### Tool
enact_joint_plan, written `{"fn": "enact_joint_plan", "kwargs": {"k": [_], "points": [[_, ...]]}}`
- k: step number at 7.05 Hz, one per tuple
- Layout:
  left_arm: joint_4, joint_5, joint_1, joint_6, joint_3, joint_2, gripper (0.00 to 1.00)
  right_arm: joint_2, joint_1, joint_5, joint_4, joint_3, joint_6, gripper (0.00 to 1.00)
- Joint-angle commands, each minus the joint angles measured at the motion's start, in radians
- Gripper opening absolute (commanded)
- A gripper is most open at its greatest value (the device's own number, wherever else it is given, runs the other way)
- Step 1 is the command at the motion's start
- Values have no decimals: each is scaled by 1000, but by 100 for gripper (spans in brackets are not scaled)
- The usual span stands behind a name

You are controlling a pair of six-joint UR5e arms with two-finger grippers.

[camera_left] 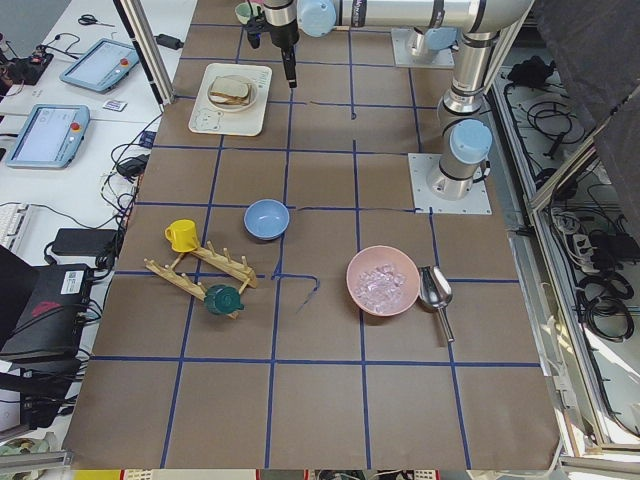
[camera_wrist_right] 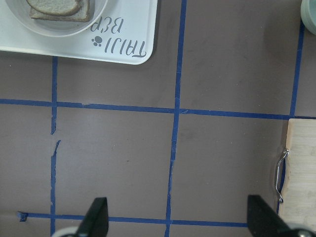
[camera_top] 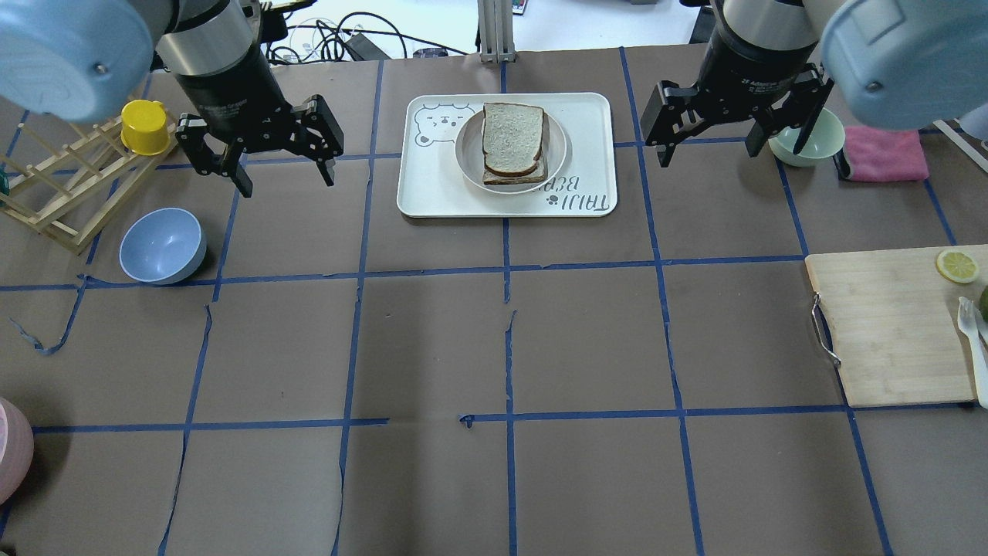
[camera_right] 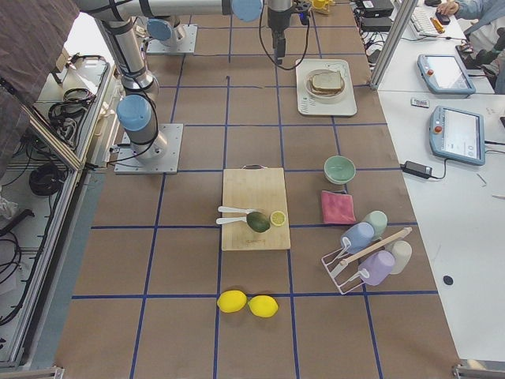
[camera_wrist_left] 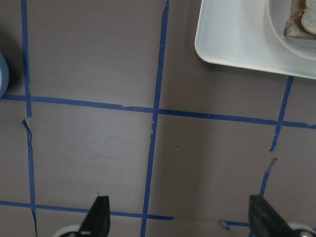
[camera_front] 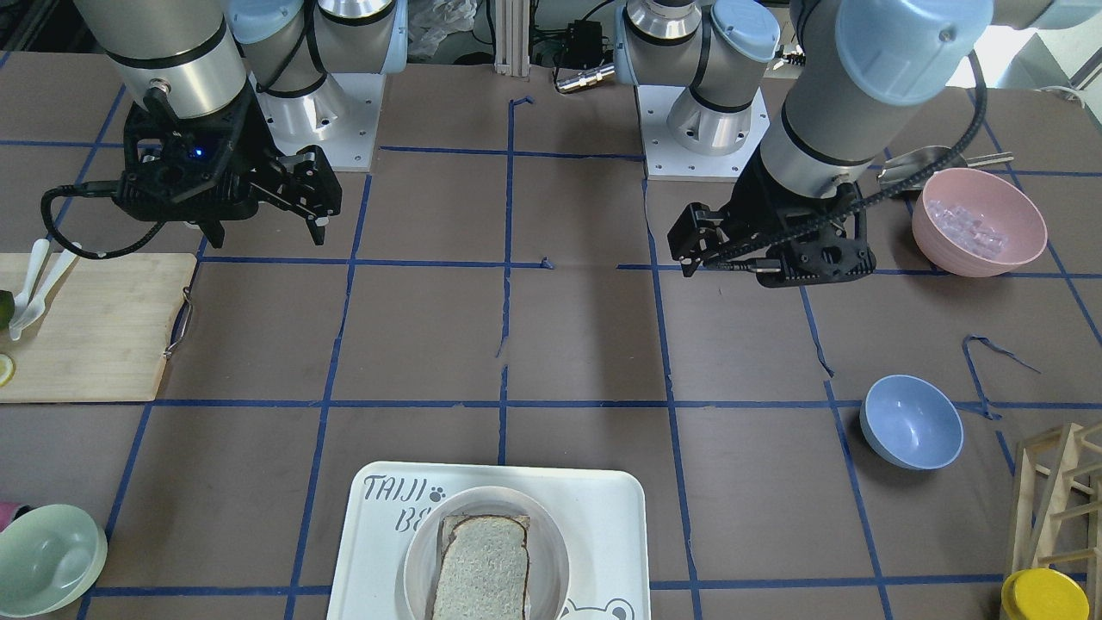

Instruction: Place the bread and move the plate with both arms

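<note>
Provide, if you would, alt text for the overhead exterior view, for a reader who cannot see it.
A slice of dark-crusted bread lies on top of a second slice on a round plate, which sits on a white tray. The left gripper and right gripper hover open and empty on either side of the tray.

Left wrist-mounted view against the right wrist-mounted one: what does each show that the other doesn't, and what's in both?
Only the left wrist view catches the edge of the blue bowl. Only the right wrist view shows the TAIJI lettering on the tray, the wooden cutting board and a sliver of the pale green bowl. Both show a corner of that tray, part of the plate holding the bread, the taped brown table, and open fingertips: the left gripper or the right gripper.
</note>
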Motion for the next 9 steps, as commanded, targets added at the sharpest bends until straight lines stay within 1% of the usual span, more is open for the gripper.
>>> {"fn": "enact_joint_plan", "kwargs": {"k": [1, 2, 9], "points": [[79, 1, 2, 4, -147, 104, 100, 2, 0, -2, -13, 2, -7, 100], [111, 1, 8, 15, -175, 124, 100, 2, 0, -4, -13, 2, -8, 100], [101, 4, 14, 62, -198, 168, 100, 2, -5, -8, -15, 2, -8, 100]]}}
